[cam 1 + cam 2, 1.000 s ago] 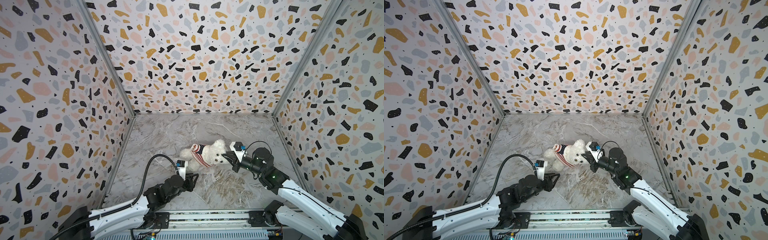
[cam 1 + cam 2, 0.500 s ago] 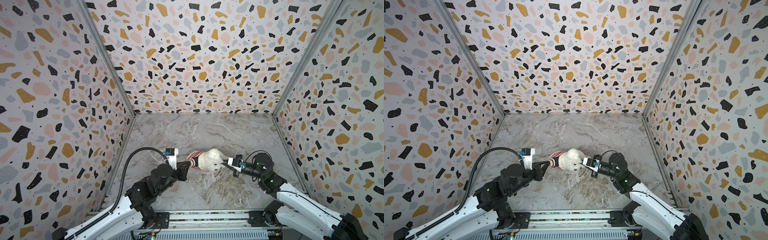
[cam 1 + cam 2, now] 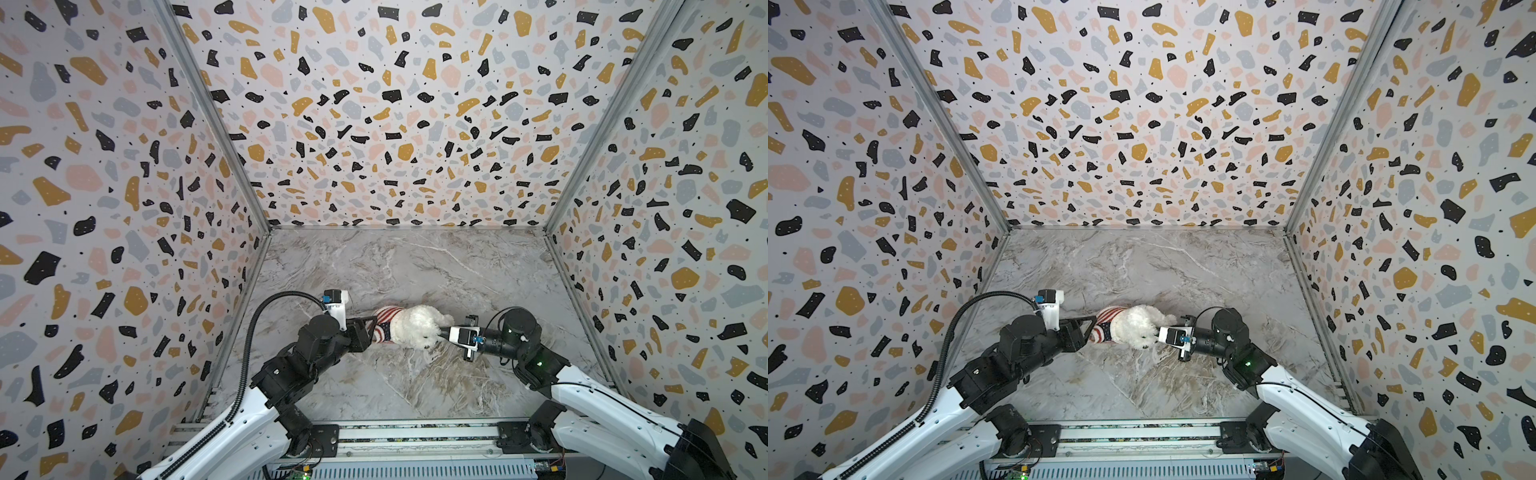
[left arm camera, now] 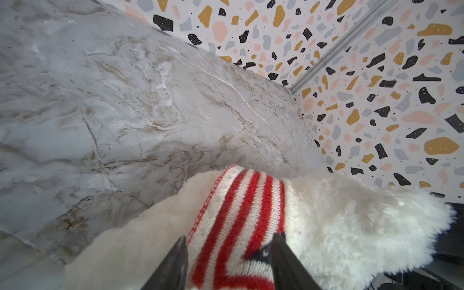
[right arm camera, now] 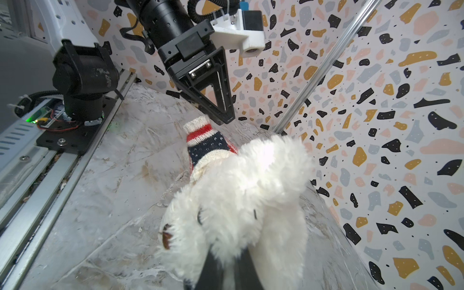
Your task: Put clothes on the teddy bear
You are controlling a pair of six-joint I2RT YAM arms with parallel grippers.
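The teddy bear [image 3: 417, 328] [image 3: 1138, 326] is held up above the marble floor by my right gripper, head toward the right arm. A red-and-white striped top [image 3: 386, 322] [image 3: 1106, 326] with a navy starred patch [image 5: 206, 144] covers its body. My left gripper [image 3: 371, 332] [image 3: 1090, 328] [image 4: 229, 238] stands open, one finger on either side of the striped top [image 4: 238, 213]. My right gripper [image 3: 444, 332] [image 3: 1157, 332] [image 5: 227, 256] is shut on white fur at the bear's head [image 5: 233, 208]; its fingertips are buried in the fur. In the right wrist view the face shows one dark eye and a brown nose.
Terrazzo-patterned walls [image 3: 395, 124] close in the marble floor [image 3: 415, 266] on three sides. A metal rail [image 3: 415, 432] carrying both arm bases runs along the front edge. The bear is held above mid-floor, nearer the front.
The left arm rose beside the bear, and its jaws now stand wider around the top. The right gripper kept its hold and the bear has turned with it.
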